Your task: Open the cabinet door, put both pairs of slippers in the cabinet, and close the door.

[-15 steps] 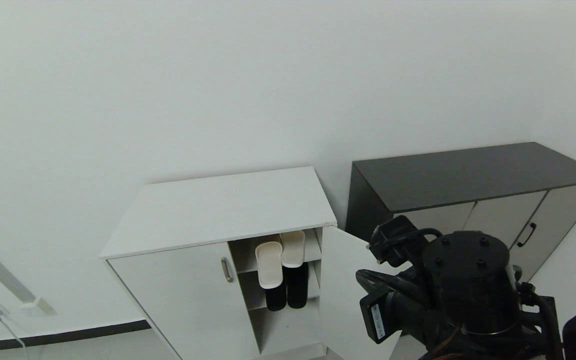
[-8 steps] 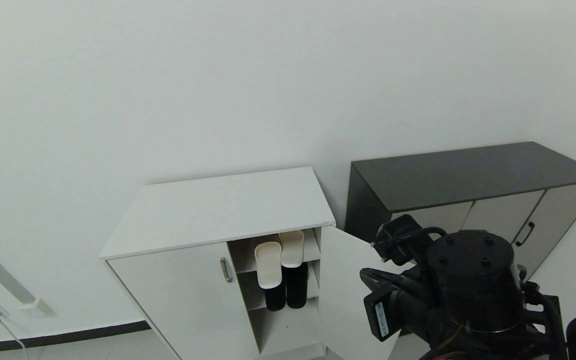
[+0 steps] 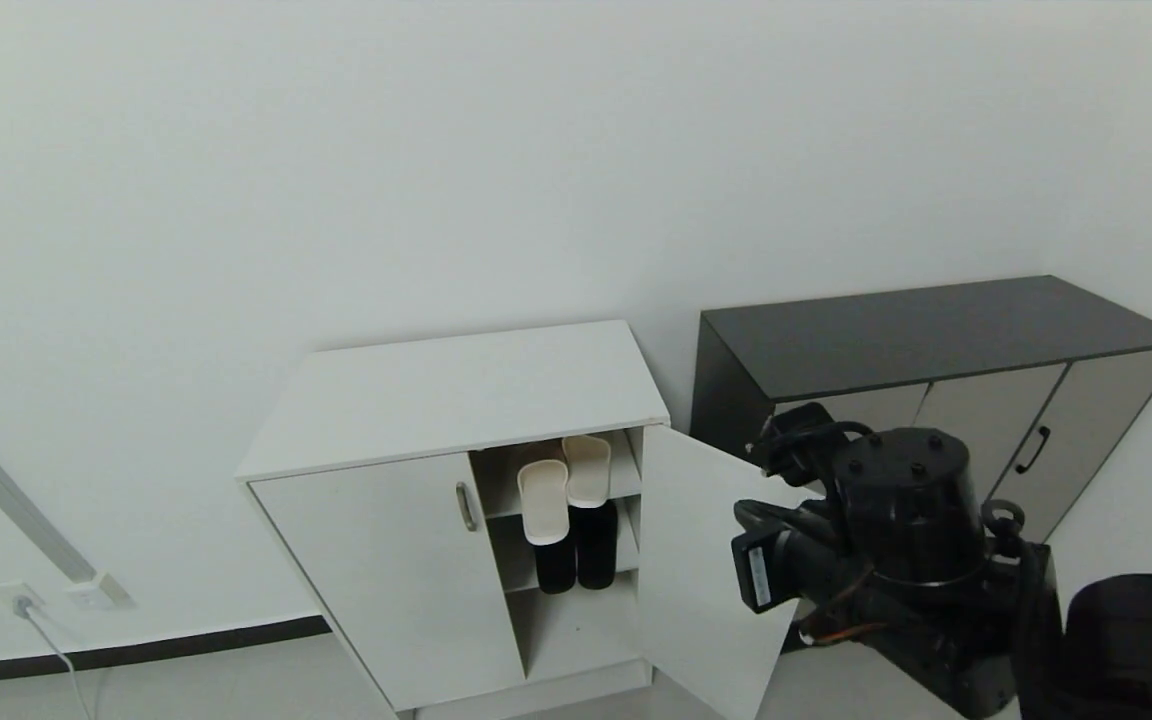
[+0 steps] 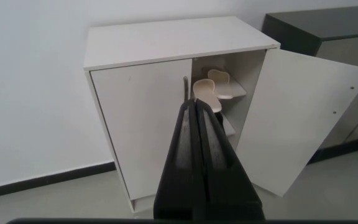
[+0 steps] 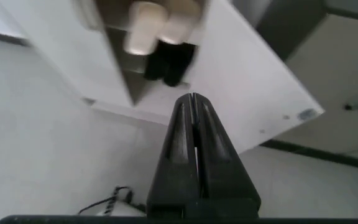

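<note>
Your left claw (image 4: 191, 104) is pinched closed on nothing, pointing at the white cabinet (image 3: 456, 395). Inside, cream slippers (image 3: 564, 485) sit on the upper shelf, with black slippers (image 3: 576, 555) on the shelf below. The cabinet door (image 3: 706, 560) stands swung out. Your right claw (image 5: 193, 98) is likewise closed and empty, near that door.

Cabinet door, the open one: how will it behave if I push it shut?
The open door looks like a flat rigid panel, so it should swing rather than flex. Its face is smooth and bare, so the shut right gripper may slide along it. The cream slippers seem to overhang their shelf and could stop it.
</note>
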Tool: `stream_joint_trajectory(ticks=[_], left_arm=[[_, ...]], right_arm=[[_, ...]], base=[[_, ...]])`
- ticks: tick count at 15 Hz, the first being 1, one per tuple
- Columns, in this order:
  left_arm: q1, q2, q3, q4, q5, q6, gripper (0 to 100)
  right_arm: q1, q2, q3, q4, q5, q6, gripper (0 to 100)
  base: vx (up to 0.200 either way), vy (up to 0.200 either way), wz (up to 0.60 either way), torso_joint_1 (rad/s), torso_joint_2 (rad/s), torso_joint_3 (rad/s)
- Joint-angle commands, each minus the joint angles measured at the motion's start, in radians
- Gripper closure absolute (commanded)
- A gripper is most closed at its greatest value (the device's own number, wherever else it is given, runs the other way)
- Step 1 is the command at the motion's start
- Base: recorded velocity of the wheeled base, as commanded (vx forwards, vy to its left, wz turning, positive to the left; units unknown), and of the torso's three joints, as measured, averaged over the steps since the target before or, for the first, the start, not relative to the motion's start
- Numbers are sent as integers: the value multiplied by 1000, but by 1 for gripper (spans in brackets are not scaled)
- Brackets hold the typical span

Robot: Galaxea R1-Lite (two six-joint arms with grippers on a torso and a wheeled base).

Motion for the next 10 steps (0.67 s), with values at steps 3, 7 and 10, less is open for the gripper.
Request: stream_joint_trajectory(ticks=[3, 7, 10], left_arm=[[0, 2, 0, 0, 0, 0, 100], [0, 2, 0, 0, 0, -2, 100], [0, 2, 0, 0, 0, 0, 100]], right_arm=[[-158, 189, -167, -27, 3, -23, 100], [-281, 324, -331, -21, 32, -24, 100], [-332, 358, -343, -23, 72, -23, 100]], base=[[0, 0, 0, 0, 0, 0], [0, 0, 0, 0, 0, 0], [0, 0, 0, 0, 0, 0]])
